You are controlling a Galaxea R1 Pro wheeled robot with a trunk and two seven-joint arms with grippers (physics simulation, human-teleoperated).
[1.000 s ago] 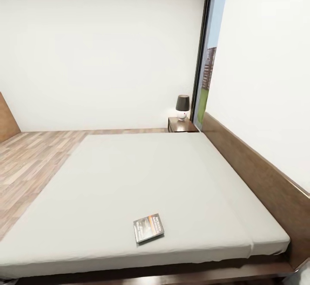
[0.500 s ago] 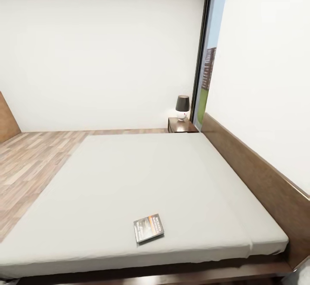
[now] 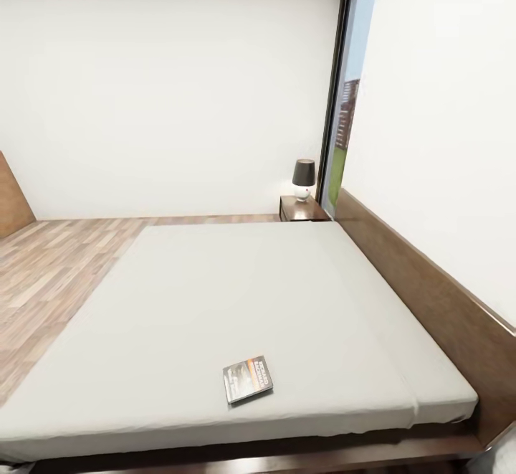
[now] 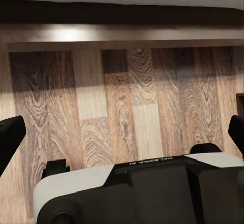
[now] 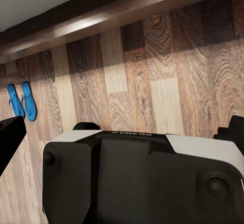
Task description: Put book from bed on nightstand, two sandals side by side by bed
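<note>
The book (image 3: 248, 379), a thin dark paperback, lies flat on the bed (image 3: 236, 280) near the mattress's front edge. A dark wooden nightstand (image 3: 304, 209) stands beyond the far end of the bed by the window. Both blue sandals (image 5: 22, 102) lie side by side on the plank floor close to the bed's dark frame (image 5: 101, 10). My left gripper (image 4: 122, 132) is open above bare floor beside the bed frame (image 4: 122, 13). Open too and holding nothing, my right gripper (image 5: 122, 132) hangs over the floor, well away from the sandals.
A black-shaded lamp (image 3: 304, 176) stands on the nightstand. A tall black-framed window (image 3: 347, 101) is behind it. The dark headboard (image 3: 430, 295) runs along the bed's right side. Wood-plank floor (image 3: 50, 273) stretches to the left of the bed.
The head view has shifted very slightly, so the camera has moved a little. The book has not moved on the bed.
</note>
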